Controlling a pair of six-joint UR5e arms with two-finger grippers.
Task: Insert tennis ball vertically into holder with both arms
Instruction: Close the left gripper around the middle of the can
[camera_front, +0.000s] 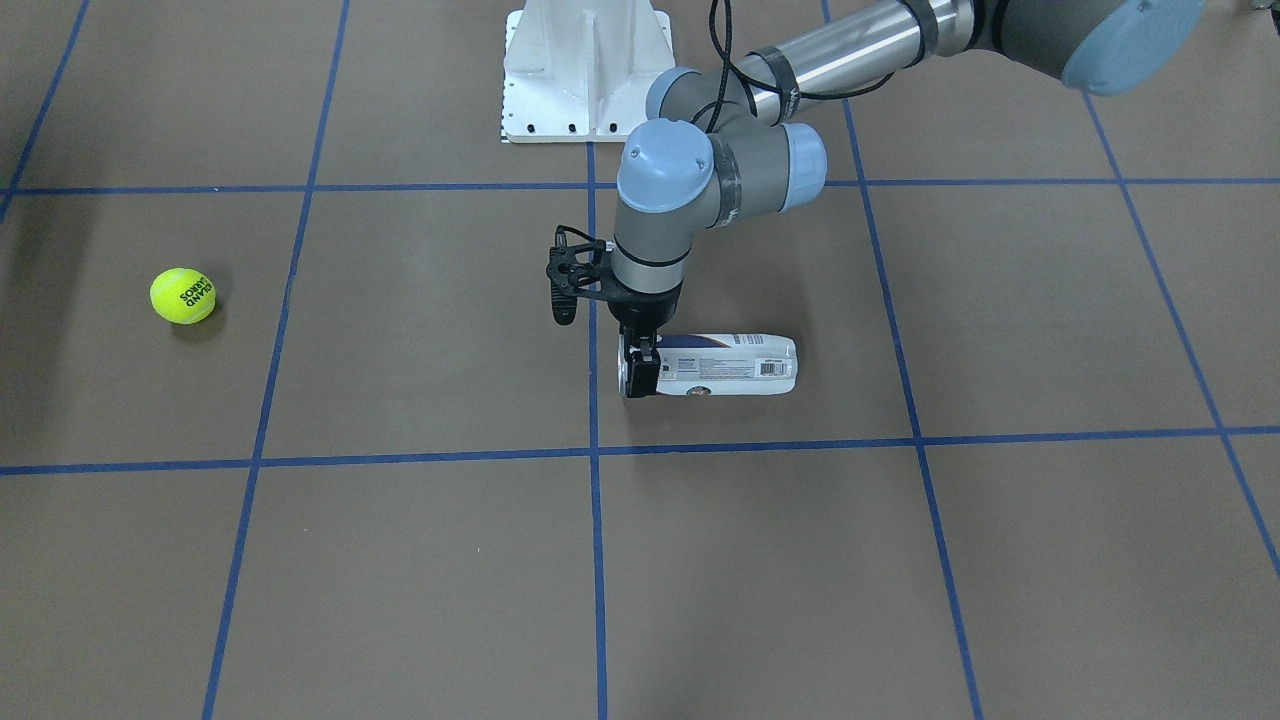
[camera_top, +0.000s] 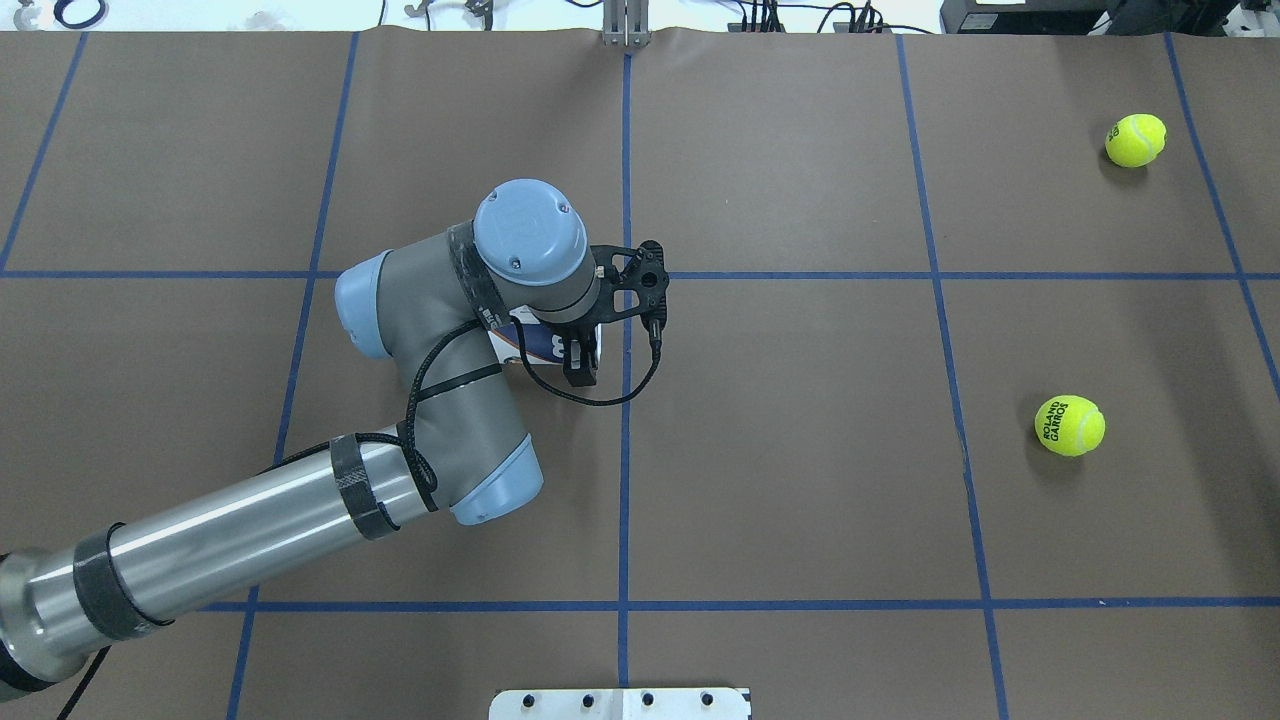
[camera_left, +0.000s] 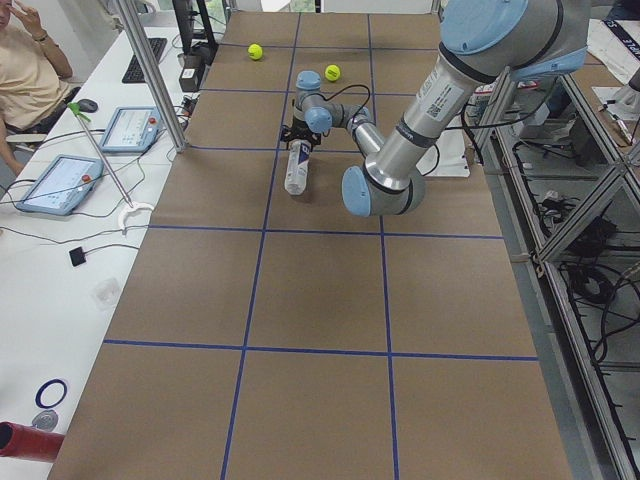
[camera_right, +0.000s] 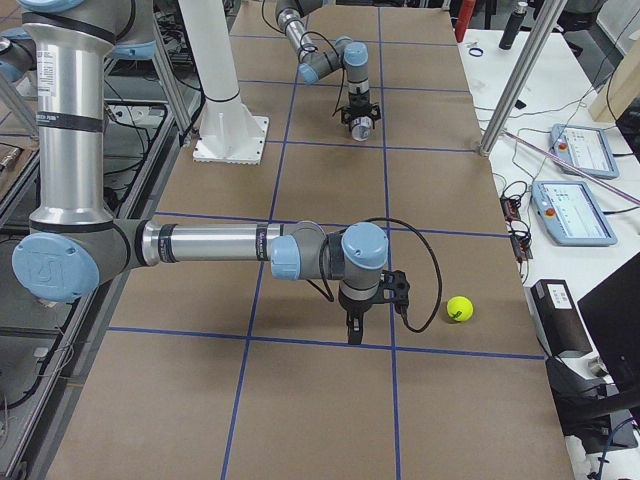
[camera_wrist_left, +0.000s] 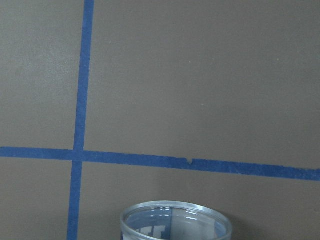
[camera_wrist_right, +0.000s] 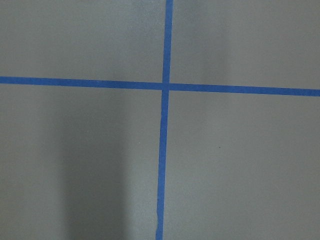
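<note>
The holder (camera_front: 735, 365), a clear can with a white and navy label, lies on its side on the brown table, mouth toward the centre line. My left gripper (camera_front: 640, 372) points straight down with a finger on each side of the can near its mouth, still open. The left wrist view shows the can's metal-rimmed mouth (camera_wrist_left: 176, 222). A tennis ball (camera_top: 1070, 425) with black lettering lies far off on my right side; it also shows in the front view (camera_front: 182, 295). My right gripper (camera_right: 352, 325) hangs above the table near a ball (camera_right: 459, 308); I cannot tell whether it is open.
A second tennis ball (camera_top: 1135, 140) lies at the far right corner. The white pedestal base (camera_front: 585, 70) stands at the robot's edge. Blue tape lines (camera_wrist_right: 164, 125) cross the table. A desk with tablets (camera_left: 60, 180) and a seated person run along the far side.
</note>
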